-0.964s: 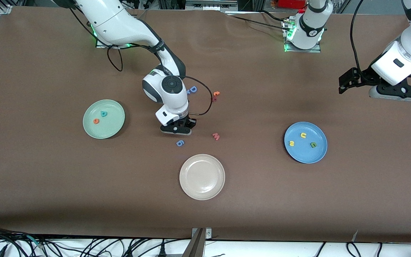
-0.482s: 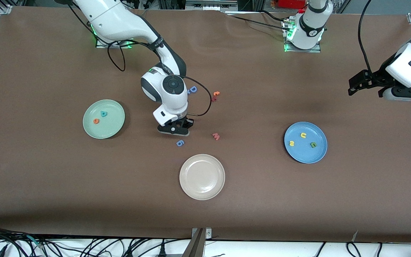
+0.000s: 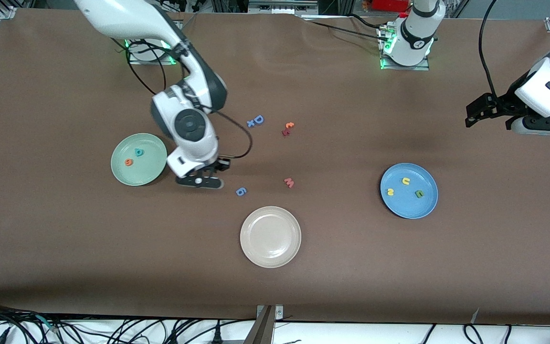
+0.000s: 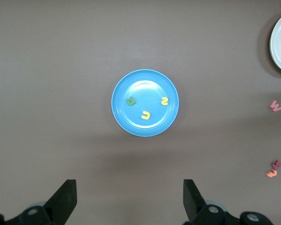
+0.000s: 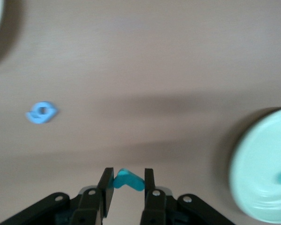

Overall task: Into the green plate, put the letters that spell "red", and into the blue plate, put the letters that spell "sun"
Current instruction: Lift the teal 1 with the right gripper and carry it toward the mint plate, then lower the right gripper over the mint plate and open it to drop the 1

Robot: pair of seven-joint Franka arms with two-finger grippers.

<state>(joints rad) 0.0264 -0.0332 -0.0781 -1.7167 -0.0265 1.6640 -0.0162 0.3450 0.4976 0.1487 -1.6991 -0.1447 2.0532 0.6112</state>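
Note:
The green plate (image 3: 118, 168) toward the right arm's end holds the orange "e" (image 3: 128, 162) and teal "d" (image 3: 138, 152). Beside it, my right gripper (image 3: 198, 182) hangs over bare table, shut on the small teal "r" (image 5: 128, 181). In the right wrist view the green plate (image 5: 257, 164) lies just off the gripper (image 5: 126, 187). The blue plate (image 3: 408, 206) holds the yellow "u" (image 3: 405, 180), yellow "s" (image 3: 390, 191) and olive "n" (image 3: 418, 193). My left gripper (image 3: 536, 126) waits open and high at the left arm's end; its wrist view shows the blue plate (image 4: 131, 123) below the gripper (image 4: 129, 201).
A beige plate (image 3: 270, 236) sits nearest the front camera at mid-table. Loose letters lie on the brown table: a blue "6" (image 3: 241, 191), a pink "w" (image 3: 289, 182), a blue "D" (image 3: 257, 120) and small orange and red ones (image 3: 288, 128).
My right gripper has carried the teal "r" from beside the blue "6" toward the green plate. The left arm drew back toward its end of the table, then stopped.

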